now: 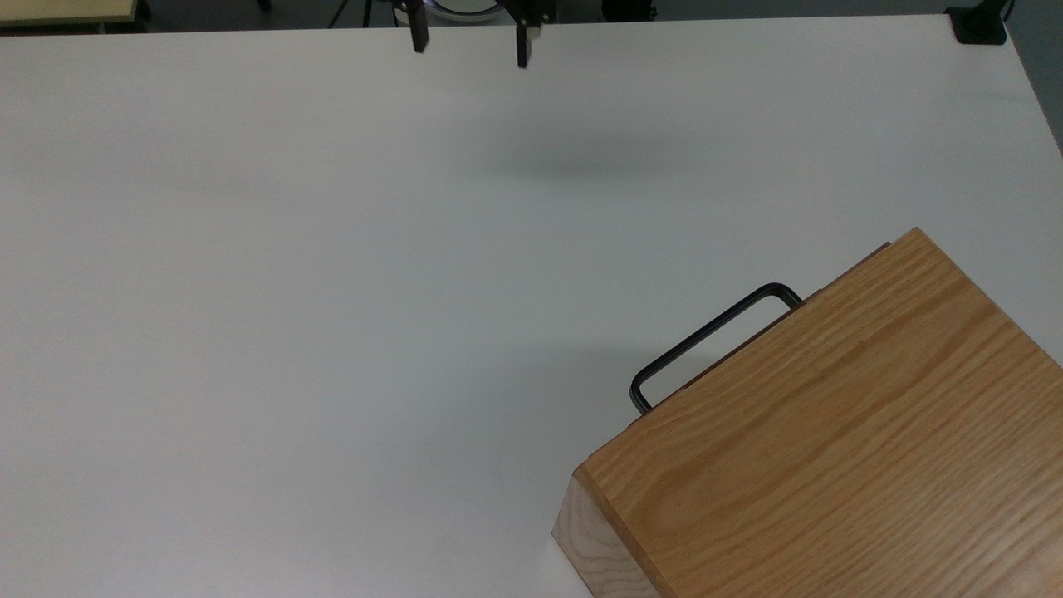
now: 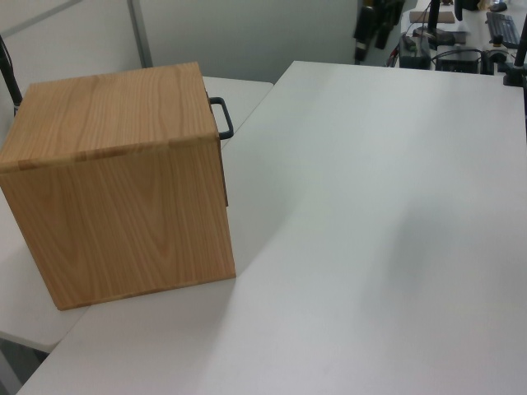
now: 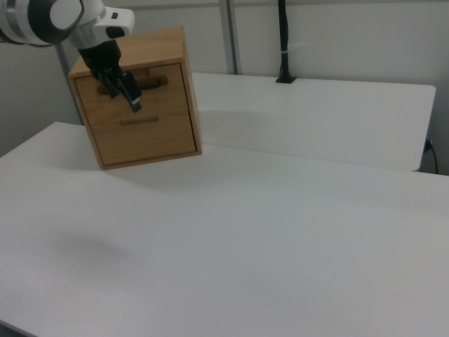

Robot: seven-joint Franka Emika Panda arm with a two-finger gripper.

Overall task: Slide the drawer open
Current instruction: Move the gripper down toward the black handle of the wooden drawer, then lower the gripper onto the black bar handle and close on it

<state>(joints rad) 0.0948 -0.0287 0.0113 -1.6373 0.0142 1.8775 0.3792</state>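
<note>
One cabinet [image 1: 839, 440] on counter [image 1: 332, 291]; one drawer [image 3: 144, 123] closed, one black handle [image 1: 706, 336]. One pincer [image 1: 469, 41], fingers apart, well away from handle.

The gripper [image 3: 121, 88], fingers parted, hangs above the white table [image 3: 280, 232] before the closed drawer [image 3: 133, 88].

Top view's frame edges are cutting off the cabinet [image 1: 830, 440] at the right and bottom; drawer [image 1: 751, 349] front is hiding under the cabinet top, only the handle [image 1: 710, 336] poking out. Gripper [image 1: 469, 46] is getting clipped by the top edge, just the finger tips showing. In the right view the gripper [image 3: 119, 84] is covering part of the drawer front.
</note>
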